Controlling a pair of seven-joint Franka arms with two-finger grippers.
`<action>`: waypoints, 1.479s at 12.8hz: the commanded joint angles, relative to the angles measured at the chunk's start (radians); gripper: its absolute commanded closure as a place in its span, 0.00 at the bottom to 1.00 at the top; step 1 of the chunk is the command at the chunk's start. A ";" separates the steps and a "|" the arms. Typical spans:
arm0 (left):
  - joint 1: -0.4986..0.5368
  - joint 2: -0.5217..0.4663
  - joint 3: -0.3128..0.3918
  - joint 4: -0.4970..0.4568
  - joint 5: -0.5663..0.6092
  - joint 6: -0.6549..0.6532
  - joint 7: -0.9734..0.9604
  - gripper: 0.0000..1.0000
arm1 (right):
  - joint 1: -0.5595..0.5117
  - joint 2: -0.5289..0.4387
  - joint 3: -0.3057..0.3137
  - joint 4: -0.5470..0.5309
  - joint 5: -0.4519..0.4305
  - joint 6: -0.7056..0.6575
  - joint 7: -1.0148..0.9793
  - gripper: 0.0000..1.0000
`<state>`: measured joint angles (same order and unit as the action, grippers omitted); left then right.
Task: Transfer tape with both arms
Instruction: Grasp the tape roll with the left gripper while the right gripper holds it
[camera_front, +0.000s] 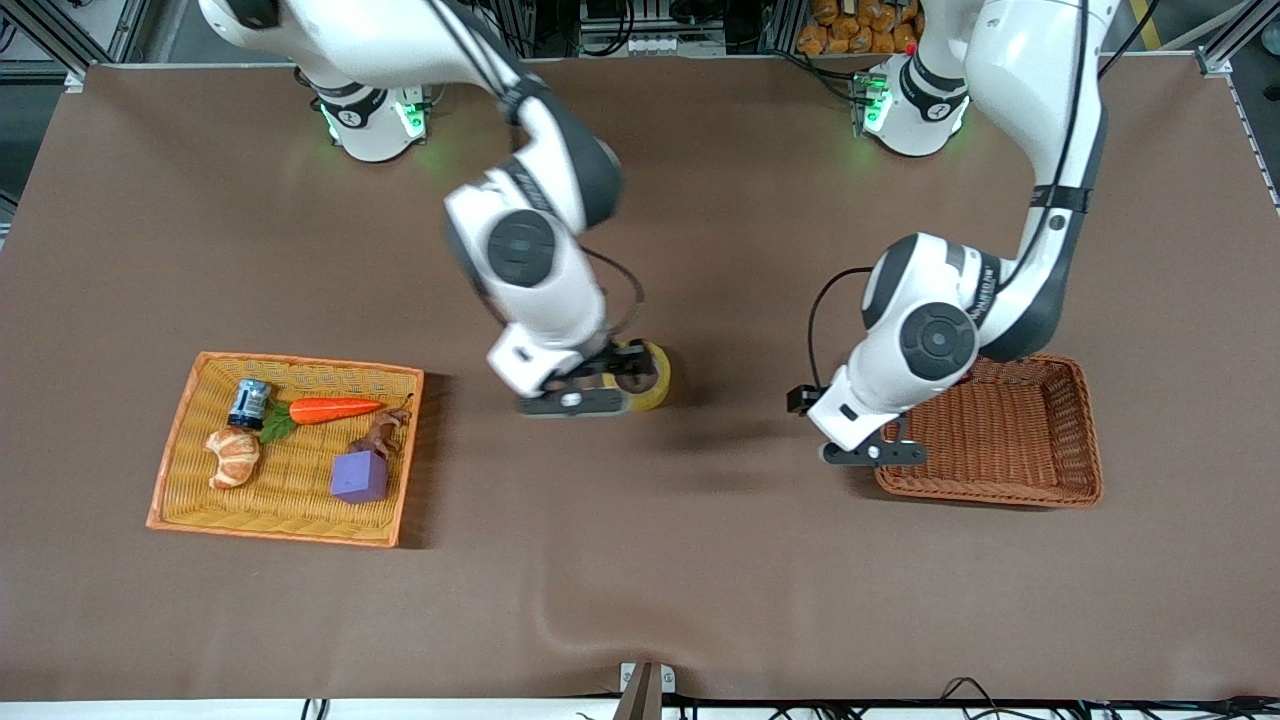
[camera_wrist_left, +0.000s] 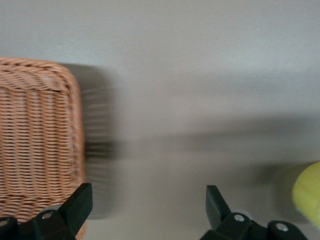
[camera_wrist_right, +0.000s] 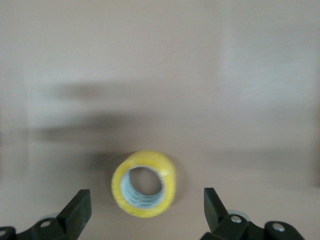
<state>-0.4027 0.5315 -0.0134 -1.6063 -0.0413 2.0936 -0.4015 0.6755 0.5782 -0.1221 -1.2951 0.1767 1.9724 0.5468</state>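
Right gripper hangs over mid-table with fingers spread wide, holding nothing. The tape lies flat on the brown table directly beneath it, between the fingertips but touching neither, grey-white core facing up. Left gripper is also spread and empty, over the edge of the brown wicker basket; the tape shows off to its side, well apart. Farther off, toward the right arm's end, an orange tray holds a carrot, croissant and purple cube.
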 joint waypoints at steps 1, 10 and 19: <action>-0.115 0.060 0.010 0.016 -0.020 0.075 -0.181 0.00 | -0.075 -0.189 0.016 -0.194 0.010 -0.004 -0.065 0.00; -0.284 0.216 0.007 0.114 -0.051 0.194 -0.387 0.00 | -0.489 -0.572 0.001 -0.288 -0.049 -0.446 -0.575 0.00; -0.334 0.266 0.007 0.112 -0.052 0.227 -0.389 1.00 | -0.625 -0.641 -0.002 -0.351 -0.197 -0.431 -0.711 0.00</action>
<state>-0.7194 0.7802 -0.0180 -1.5144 -0.0717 2.3214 -0.7851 0.0872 -0.0282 -0.1420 -1.5992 -0.0537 1.5273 -0.1697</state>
